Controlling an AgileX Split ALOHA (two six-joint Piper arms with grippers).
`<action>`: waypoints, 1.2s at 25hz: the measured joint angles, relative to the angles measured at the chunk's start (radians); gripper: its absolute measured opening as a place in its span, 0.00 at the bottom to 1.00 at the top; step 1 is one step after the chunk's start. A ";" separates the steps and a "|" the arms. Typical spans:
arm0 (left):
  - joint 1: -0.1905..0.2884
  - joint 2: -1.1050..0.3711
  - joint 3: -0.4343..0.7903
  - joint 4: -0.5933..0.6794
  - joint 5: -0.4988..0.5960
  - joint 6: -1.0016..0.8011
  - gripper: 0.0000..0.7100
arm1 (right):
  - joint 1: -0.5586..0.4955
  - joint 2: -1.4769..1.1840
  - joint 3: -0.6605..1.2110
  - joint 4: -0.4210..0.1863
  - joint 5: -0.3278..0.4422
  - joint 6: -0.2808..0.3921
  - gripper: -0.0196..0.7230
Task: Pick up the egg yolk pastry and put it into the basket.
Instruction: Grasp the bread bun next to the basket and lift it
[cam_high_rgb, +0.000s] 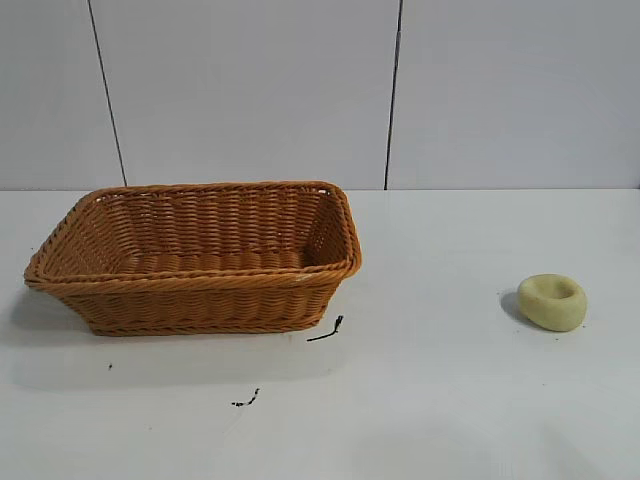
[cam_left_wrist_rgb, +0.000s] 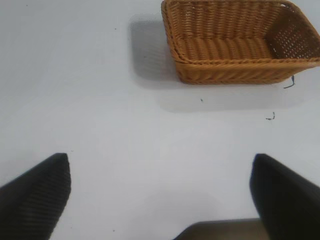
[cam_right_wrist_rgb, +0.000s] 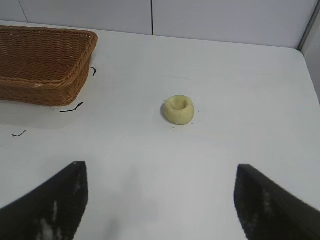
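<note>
In the exterior view, the large orange-brown woven wicker basket (cam_high_rgb: 195, 256) is standing on the left part of the white tabletop (cam_high_rgb: 450, 400), and the small pale yellow-green egg yolk pastry (cam_high_rgb: 552, 301) is lying on the right part, well apart from the basket. Small black marks (cam_high_rgb: 326, 330) are showing on the tabletop near the basket. In the left wrist view, the left pincer (cam_left_wrist_rgb: 160, 192) is hanging over the bare tabletop with its dark fingers (cam_left_wrist_rgb: 37, 195) spread wide, the basket (cam_left_wrist_rgb: 240, 42) farther off. In the right wrist view, the right pincer (cam_right_wrist_rgb: 160, 200) is also spread wide, and the pastry (cam_right_wrist_rgb: 179, 109) is lying beyond it, well apart from the basket (cam_right_wrist_rgb: 42, 62).
</note>
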 joint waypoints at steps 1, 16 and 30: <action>0.000 0.000 0.000 0.000 0.000 0.000 0.98 | 0.000 0.010 -0.006 0.000 0.001 0.002 0.89; 0.000 0.000 0.000 0.000 0.000 0.000 0.98 | 0.000 0.824 -0.256 -0.001 -0.017 0.019 0.95; 0.000 0.000 0.000 0.000 0.000 0.000 0.98 | 0.001 1.563 -0.678 -0.034 -0.078 0.020 0.95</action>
